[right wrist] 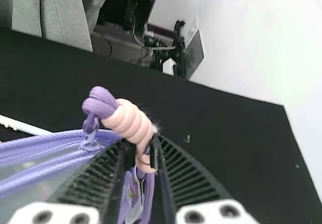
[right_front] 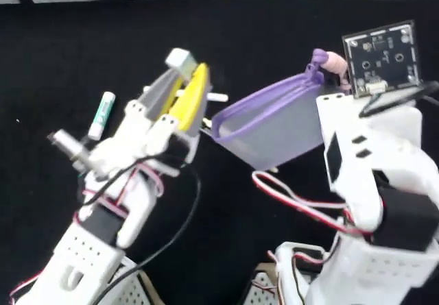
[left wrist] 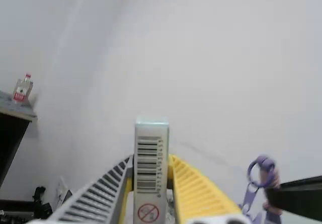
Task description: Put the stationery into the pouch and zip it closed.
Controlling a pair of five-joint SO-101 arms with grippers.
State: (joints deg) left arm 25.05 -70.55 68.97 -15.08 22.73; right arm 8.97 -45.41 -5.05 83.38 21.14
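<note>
High view: the left gripper (right_front: 180, 79) clamps a white barcoded stick (right_front: 181, 61), which points toward 12 o'clock. At 4 o'clock of it the purple pouch (right_front: 274, 130) is held tilted with its mouth gaping. The right gripper (right_front: 339, 80) is closed on the pink zipper loop (right_front: 334, 61) at the pouch's 1 o'clock corner. A green-and-white tube (right_front: 101, 115) lies on the black table (right_front: 274, 38) at 8 o'clock of the left gripper.

Left wrist view: the grey and yellow jaws press both sides of the stick.

Right wrist view: the black jaws pinch the loop.
</note>
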